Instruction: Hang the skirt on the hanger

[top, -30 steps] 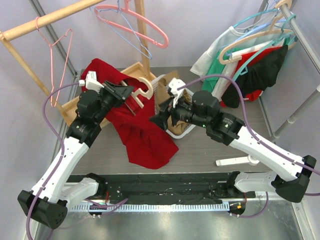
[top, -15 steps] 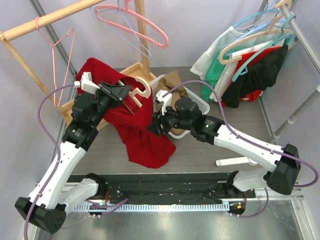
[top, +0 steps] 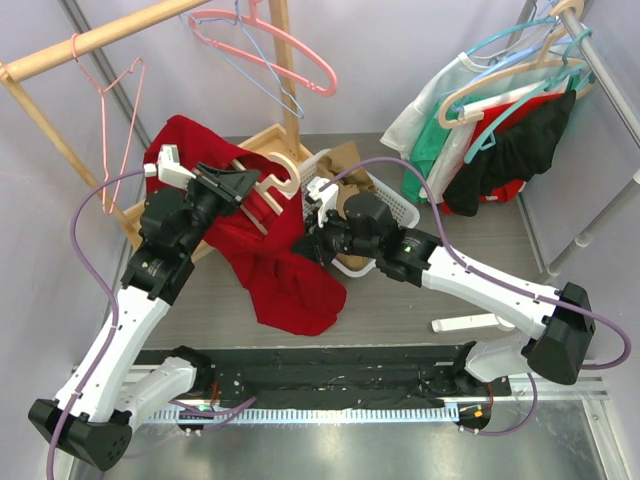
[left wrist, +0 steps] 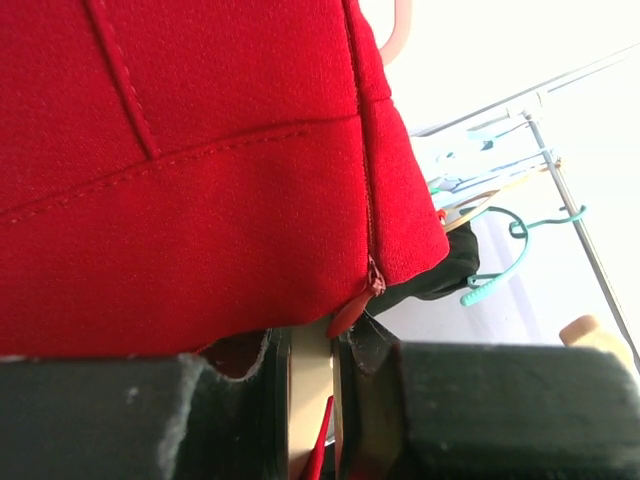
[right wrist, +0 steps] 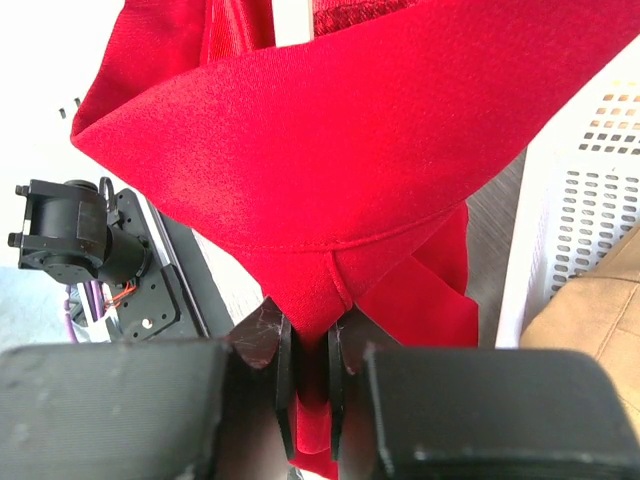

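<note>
The work is at the draping step. The left hand [top: 255, 186] is pressed together on the wooden hanger [top: 292, 180] and holds it up off the tabletop [top: 420, 300], with the red skirt [top: 270, 270] bunched behind the hanger and hanging down below it. Just below and right of the hanger, the right hand [top: 308, 243] pinches a fold of the skirt; its wrist view shows the cloth squeezed between both fingers. The next move likely calls for lifting that fold up and across the hanger's arm while the left hand keeps the hanger steady.

Compared with a second ago, the right arm has moved lower, uncovering more of the white basket [top: 395, 210] beside it. The left hand has carried the hanger slightly up and away.
</note>
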`<state>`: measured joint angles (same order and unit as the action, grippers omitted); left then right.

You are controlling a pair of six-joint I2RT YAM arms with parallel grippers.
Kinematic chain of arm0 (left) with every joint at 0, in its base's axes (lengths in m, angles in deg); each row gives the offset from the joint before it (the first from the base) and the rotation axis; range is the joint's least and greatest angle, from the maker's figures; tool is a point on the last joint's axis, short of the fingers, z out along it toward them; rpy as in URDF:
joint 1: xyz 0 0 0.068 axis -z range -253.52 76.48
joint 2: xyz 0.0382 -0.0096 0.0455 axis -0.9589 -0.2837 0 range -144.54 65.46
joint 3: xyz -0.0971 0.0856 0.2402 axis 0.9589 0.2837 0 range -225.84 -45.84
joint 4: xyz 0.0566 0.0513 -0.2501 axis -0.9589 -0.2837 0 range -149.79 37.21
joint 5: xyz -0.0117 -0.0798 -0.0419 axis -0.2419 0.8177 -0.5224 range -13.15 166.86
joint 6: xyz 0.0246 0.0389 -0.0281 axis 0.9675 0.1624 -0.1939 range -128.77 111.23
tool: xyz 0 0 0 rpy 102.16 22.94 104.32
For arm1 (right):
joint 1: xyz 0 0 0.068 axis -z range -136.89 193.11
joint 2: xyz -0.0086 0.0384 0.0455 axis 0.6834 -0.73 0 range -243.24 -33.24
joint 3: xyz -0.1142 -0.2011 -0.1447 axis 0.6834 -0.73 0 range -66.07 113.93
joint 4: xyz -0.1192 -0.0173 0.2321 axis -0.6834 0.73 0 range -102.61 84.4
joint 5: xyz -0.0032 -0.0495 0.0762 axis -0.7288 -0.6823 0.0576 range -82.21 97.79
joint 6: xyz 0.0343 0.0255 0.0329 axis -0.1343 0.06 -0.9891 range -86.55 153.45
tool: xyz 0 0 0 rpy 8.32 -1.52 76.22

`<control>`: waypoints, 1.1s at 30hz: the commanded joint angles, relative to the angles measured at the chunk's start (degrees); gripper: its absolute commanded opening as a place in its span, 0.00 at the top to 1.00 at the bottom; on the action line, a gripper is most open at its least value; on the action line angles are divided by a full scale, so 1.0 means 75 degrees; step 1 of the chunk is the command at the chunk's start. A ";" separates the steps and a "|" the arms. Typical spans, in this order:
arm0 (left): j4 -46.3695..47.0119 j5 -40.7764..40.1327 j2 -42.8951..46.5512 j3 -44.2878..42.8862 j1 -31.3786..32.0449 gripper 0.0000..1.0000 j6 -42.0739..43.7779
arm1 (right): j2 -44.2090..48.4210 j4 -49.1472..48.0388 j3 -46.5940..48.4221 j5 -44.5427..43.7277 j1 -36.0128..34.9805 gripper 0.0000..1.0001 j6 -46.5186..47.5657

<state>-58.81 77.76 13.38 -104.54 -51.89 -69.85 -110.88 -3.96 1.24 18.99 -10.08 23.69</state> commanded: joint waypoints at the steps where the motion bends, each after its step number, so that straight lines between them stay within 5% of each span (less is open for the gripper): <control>1: 0.0522 0.0289 0.0252 -0.0049 0.0023 0.75 0.0233 | 0.0310 -0.0380 0.0646 -0.0275 -0.0022 0.99 -0.0292; 3: 0.0510 0.0359 0.0333 0.0056 0.0023 0.55 0.0292 | 0.0240 -0.0379 0.0798 -0.0287 -0.0033 0.99 -0.0328; 11: 0.0604 0.0149 0.0790 0.0736 0.0023 0.27 0.0620 | -0.0030 -0.0414 0.1232 -0.0392 -0.0022 0.99 -0.0422; 24: 0.0779 0.0383 0.0639 0.1487 0.0023 0.29 0.0878 | -0.0510 -0.0672 0.1561 0.0241 -0.0033 0.99 -0.0363; 33: 0.0955 0.0383 0.0322 0.1229 0.0046 0.51 0.0960 | -0.0814 -0.0415 0.1935 -0.0074 -0.0021 0.99 -0.0304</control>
<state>-55.43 80.41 16.09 -93.17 -51.83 -63.79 -117.24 0.35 9.92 19.30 -10.14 20.87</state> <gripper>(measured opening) 0.496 0.154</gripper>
